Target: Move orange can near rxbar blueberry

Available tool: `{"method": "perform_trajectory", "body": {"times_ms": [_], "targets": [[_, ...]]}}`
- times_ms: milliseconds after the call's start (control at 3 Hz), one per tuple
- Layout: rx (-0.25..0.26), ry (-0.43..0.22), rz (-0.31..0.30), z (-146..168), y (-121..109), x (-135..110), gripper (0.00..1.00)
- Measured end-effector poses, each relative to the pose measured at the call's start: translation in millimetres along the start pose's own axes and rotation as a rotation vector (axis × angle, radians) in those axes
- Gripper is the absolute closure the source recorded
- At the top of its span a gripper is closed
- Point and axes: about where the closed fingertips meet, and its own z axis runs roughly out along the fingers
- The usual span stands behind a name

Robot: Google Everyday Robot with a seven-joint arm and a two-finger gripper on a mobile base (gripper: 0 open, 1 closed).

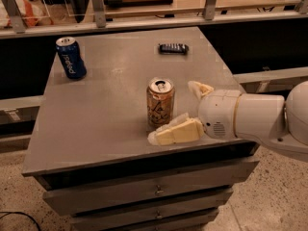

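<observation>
The orange can (pixel 160 103) stands upright near the middle of the grey cabinet top (pixel 106 109), pale orange-tan with dark markings and a silver top. The rxbar blueberry (pixel 173 48) lies flat near the far right edge, dark with pale markings. My gripper (pixel 174 110) reaches in from the right at can height, open. One cream finger (pixel 175 133) lies just in front of the can's base. The other finger (pixel 199 88) is to the can's right, apart from it. The can sits at the mouth of the open fingers.
A blue Pepsi can (pixel 70 57) stands upright at the far left of the top. Drawers (pixel 144 191) lie below the front edge. A railing with shelves (pixel 154 13) runs behind the cabinet. My white arm (pixel 260 119) hangs over the right edge.
</observation>
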Motion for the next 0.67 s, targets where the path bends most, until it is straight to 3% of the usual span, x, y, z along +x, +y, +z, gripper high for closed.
{"method": "perform_trajectory", "body": {"times_ms": [667], "targets": [[-0.039, -0.030, -0.016, 39.2, -2.5, 4.8, 0.00]]}}
